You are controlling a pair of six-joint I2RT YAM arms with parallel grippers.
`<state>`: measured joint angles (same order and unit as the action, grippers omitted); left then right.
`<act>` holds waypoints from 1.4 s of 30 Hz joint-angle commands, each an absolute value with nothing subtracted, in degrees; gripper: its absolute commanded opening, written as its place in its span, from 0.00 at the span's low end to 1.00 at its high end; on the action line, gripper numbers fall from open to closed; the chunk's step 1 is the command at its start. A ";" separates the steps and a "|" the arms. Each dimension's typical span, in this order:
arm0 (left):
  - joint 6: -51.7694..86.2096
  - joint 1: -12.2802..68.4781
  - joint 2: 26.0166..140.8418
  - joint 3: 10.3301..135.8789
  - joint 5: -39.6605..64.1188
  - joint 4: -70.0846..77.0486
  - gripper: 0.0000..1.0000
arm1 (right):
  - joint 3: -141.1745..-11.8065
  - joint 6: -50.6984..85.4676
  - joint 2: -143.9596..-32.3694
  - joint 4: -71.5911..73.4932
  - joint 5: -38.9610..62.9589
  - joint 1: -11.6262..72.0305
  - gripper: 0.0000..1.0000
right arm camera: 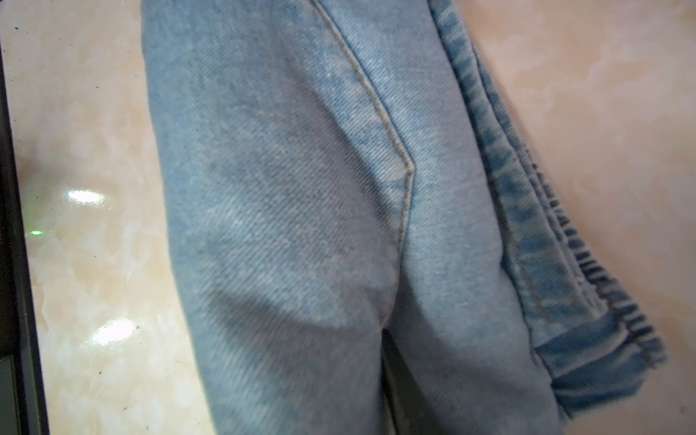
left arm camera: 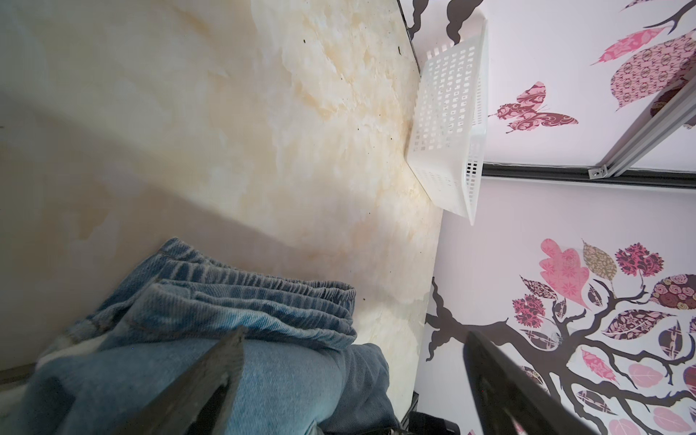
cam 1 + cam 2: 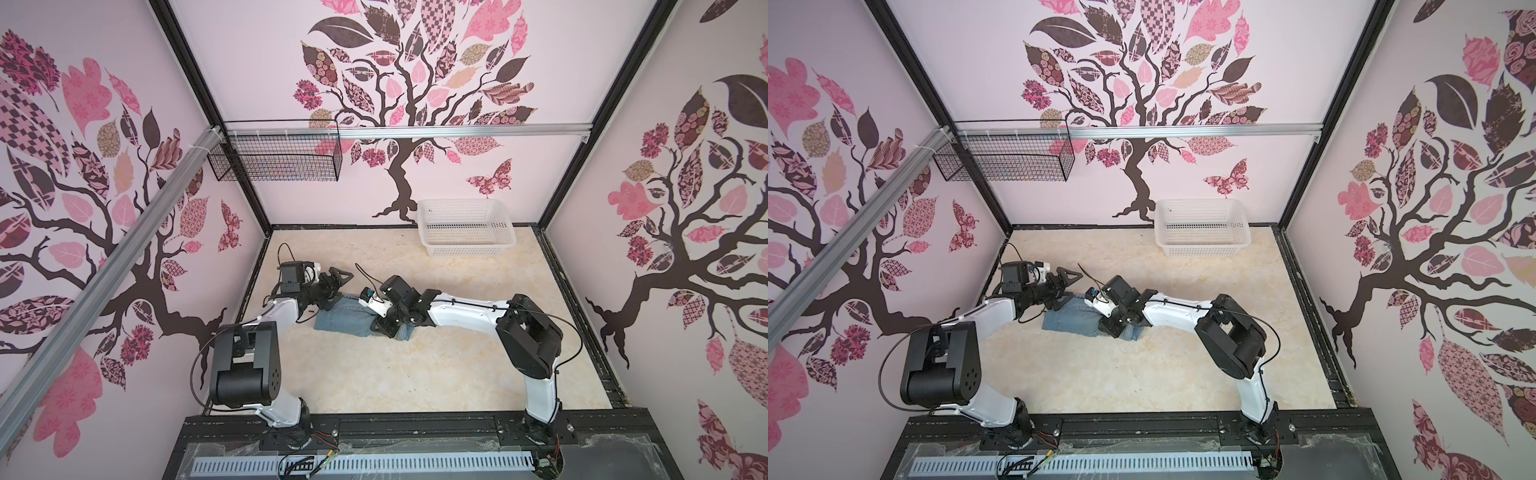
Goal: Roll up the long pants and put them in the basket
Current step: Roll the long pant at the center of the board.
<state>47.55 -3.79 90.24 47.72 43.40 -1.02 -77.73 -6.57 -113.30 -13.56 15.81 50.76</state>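
Observation:
The long pants lie as a loosely folded strip of light blue denim, not yet rolled up, in the middle of the tabletop. My left gripper is at the strip's left end and is open. In the left wrist view one finger rests over the denim and the other stands past its end. My right gripper presses into the strip's right end. Denim fills the right wrist view, bunched around one dark finger; the other finger is hidden.
A white plastic basket stands at the back right against the wall. A black wire basket hangs on the rail at the back left. Patterned walls close in three sides.

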 commanded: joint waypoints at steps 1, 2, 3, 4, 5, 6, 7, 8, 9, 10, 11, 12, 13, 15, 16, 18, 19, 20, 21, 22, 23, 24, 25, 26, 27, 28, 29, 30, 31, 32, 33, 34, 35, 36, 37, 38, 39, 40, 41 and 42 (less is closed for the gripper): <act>46.56 -5.33 92.39 49.10 40.18 -7.33 0.94 | -72.77 3.30 -118.52 -37.82 20.66 48.98 0.00; 46.67 -5.86 92.84 50.44 40.29 -7.52 0.94 | -72.12 3.44 -118.56 -37.96 21.49 48.47 0.00; 46.93 -6.34 93.34 51.62 40.25 -7.55 0.94 | -71.68 3.76 -118.48 -37.97 22.01 47.97 0.00; 47.27 -7.10 94.03 52.91 40.54 -7.46 0.94 | -71.02 4.08 -118.41 -37.84 22.30 47.57 0.00; 47.87 -8.02 94.70 54.20 41.04 -7.01 0.94 | -70.59 4.04 -118.34 -38.06 22.70 47.38 0.00; 49.07 -8.91 95.36 55.26 41.76 -6.19 0.94 | -70.24 4.25 -118.41 -38.06 23.10 47.24 0.00; 49.95 -9.81 95.68 56.02 42.57 -5.54 0.94 | -69.83 4.48 -118.41 -37.93 23.39 47.12 0.00; 50.80 -10.65 95.80 57.07 43.29 -4.95 0.94 | -69.72 4.41 -118.71 -38.01 24.02 47.11 0.00; 51.23 -11.41 95.58 58.00 43.75 -4.79 0.94 | -69.74 4.42 -119.06 -38.06 24.49 47.00 0.00; 51.20 -11.83 95.06 58.70 44.13 -5.20 0.94 | -69.89 4.48 -119.45 -38.25 24.83 46.96 0.00; 50.70 -11.95 94.25 59.51 44.46 -5.91 0.94 | -70.15 4.41 -119.80 -38.40 25.65 46.82 0.00; 50.15 -11.93 93.08 60.17 44.60 -7.38 0.94 | -70.37 4.39 -120.09 -38.49 26.79 46.65 0.00; 50.01 -11.72 91.82 60.26 45.01 -8.02 0.94 | -70.57 4.46 -120.15 -38.50 27.82 46.46 0.00; 49.94 -11.01 87.81 59.35 45.36 -9.25 0.94 | -71.04 4.40 -119.97 -38.16 30.41 46.18 0.01; 49.80 -10.53 85.76 58.67 45.35 -9.86 0.94 | -71.27 4.47 -120.10 -38.14 31.26 45.79 0.01; 49.07 -8.36 80.50 56.89 43.94 -12.13 0.95 | -72.35 4.23 -120.88 -38.81 33.04 44.82 0.02; 48.80 -7.19 78.26 56.25 43.00 -13.23 0.95 | -72.68 4.22 -121.28 -38.93 33.55 44.32 0.02; 48.46 -5.73 75.75 55.43 42.20 -14.04 0.95 | -73.07 4.24 -121.57 -39.04 34.02 43.91 0.02; 48.48 -4.61 73.52 54.53 41.34 -15.01 0.95 | -73.56 4.05 -121.84 -39.34 34.52 43.54 0.03; 48.53 -3.73 71.80 53.78 40.88 -15.29 0.96 | -73.75 4.05 -122.04 -39.30 35.07 43.12 0.03; 48.57 -2.84 69.94 53.01 40.63 -15.37 0.96 | -74.08 3.99 -122.22 -39.45 35.86 42.84 0.03; 48.85 -2.29 68.48 52.32 40.31 -15.31 0.96 | -74.41 3.96 -122.39 -39.53 36.13 42.65 0.04; 49.43 -1.85 67.59 51.65 40.24 -15.07 0.97 | -74.62 3.96 -122.46 -39.59 36.04 42.48 0.04; 49.89 -1.16 67.07 50.92 40.42 -14.05 0.97 | -75.00 3.68 -122.69 -39.87 36.25 42.42 0.04; 49.93 -0.35 67.05 50.29 40.12 -13.54 0.97 | -75.43 3.73 -123.02 -39.90 36.52 42.13 0.04; 49.75 0.32 67.58 49.75 39.30 -13.60 0.97 | -75.68 3.80 -123.27 -39.95 36.85 41.97 0.04; 49.87 1.03 68.47 48.99 38.80 -13.15 0.97 | -76.19 3.70 -123.54 -40.15 36.99 41.86 0.04; 50.40 1.69 69.85 48.10 38.92 -11.52 0.97 | -76.50 3.77 -123.76 -40.18 36.98 41.65 0.05; 51.21 2.27 71.06 46.97 38.97 -9.95 0.97 | -76.73 3.82 -123.91 -40.16 36.90 41.46 0.05; 51.93 3.04 72.41 45.72 38.54 -7.80 0.97 | -76.89 3.87 -124.09 -40.05 37.23 41.20 0.05; 52.59 3.94 73.99 44.06 37.68 -5.19 0.97 | -76.96 3.95 -124.27 -39.83 37.56 41.00 0.05; 52.94 4.57 75.81 43.09 36.61 -3.39 0.97 | -77.09 3.90 -124.44 -39.98 37.89 40.88 0.05; 52.87 5.44 78.34 42.32 35.53 -1.96 0.97 | -77.20 3.88 -124.47 -39.92 37.79 40.78 0.05; 52.48 5.95 81.25 41.85 34.61 -0.45 0.97 | -77.15 3.80 -124.57 -39.89 37.88 40.70 0.05; 52.06 6.13 83.85 41.62 33.70 0.53 0.96 | -77.20 3.61 -124.71 -39.99 38.08 40.54 0.06; 52.33 6.09 87.08 41.14 32.59 1.93 0.96 | -77.16 3.49 -124.71 -40.00 38.50 40.24 0.07; 52.64 5.97 89.84 40.83 32.17 3.87 0.96 | -77.04 3.41 -124.80 -39.80 38.74 39.98 0.07; 53.10 5.72 92.67 40.65 32.03 5.99 0.96 | -76.90 3.41 -124.77 -39.52 39.06 39.46 0.07; 53.57 5.58 96.04 40.78 32.36 8.13 0.95 | -76.68 3.25 -124.93 -39.17 39.79 38.85 0.07; 53.85 5.52 98.42 41.02 32.53 8.78 0.94 | -76.65 3.21 -125.10 -38.83 41.01 38.40 0.08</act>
<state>54.06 5.58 88.47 44.49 39.24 8.64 -82.19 0.54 -118.24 -21.21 40.69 39.51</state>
